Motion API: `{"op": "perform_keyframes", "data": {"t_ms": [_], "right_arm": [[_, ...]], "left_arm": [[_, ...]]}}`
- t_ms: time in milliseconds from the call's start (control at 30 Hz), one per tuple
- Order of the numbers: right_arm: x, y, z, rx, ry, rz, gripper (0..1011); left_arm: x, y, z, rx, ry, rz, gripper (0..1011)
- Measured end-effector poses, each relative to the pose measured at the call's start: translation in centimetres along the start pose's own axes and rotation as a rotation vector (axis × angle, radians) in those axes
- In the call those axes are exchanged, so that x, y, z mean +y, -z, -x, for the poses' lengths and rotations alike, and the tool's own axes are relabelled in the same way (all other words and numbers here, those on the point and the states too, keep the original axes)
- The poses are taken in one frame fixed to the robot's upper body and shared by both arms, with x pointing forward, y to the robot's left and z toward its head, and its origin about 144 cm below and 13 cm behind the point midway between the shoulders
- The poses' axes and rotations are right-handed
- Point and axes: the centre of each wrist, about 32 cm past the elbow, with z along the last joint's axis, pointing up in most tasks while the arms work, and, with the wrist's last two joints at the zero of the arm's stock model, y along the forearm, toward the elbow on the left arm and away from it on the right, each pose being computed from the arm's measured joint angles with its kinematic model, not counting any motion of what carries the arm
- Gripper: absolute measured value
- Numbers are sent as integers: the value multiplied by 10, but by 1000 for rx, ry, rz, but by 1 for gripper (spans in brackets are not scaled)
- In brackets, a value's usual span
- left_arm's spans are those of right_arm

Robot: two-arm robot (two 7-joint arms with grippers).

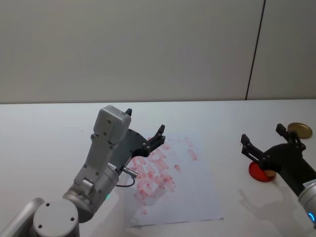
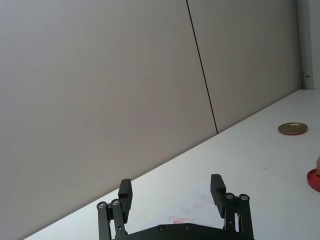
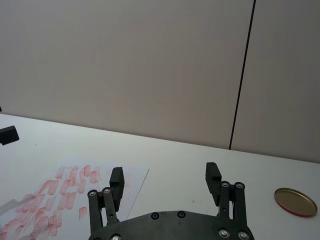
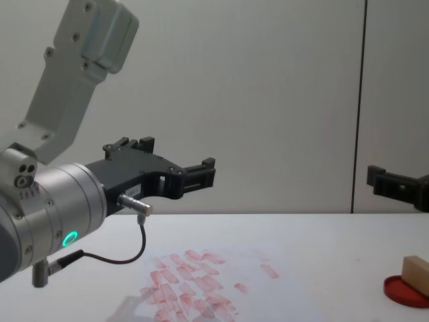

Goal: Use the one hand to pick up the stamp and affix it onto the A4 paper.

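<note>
The stamp (image 1: 270,173), a small tan wooden block, stands on a round red ink pad (image 1: 257,171) at the right of the table; the chest view shows the stamp (image 4: 415,274) upright on the pad. My right gripper (image 1: 262,133) hovers open just above and behind it, holding nothing. The A4 paper (image 1: 190,190) lies in the middle, covered with pinkish-red prints. My left gripper (image 1: 144,122) hangs open in the air over the paper's left part, holding nothing. In the wrist views the left gripper (image 2: 171,185) and the right gripper (image 3: 164,173) both show spread fingers.
A round gold lid (image 1: 299,130) lies at the far right, behind the ink pad. A grey wall with a dark vertical seam stands behind the white table (image 1: 49,128). The left arm's cable (image 4: 127,258) loops above the paper.
</note>
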Motion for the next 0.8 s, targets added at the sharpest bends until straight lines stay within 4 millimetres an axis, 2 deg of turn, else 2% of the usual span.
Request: {"op": "perform_keyframes", "data": {"t_ms": [800], "right_arm": [[0, 0, 0, 0, 1, 0, 1001]], "left_arm": [[0, 0, 0, 0, 0, 0, 993]]}}
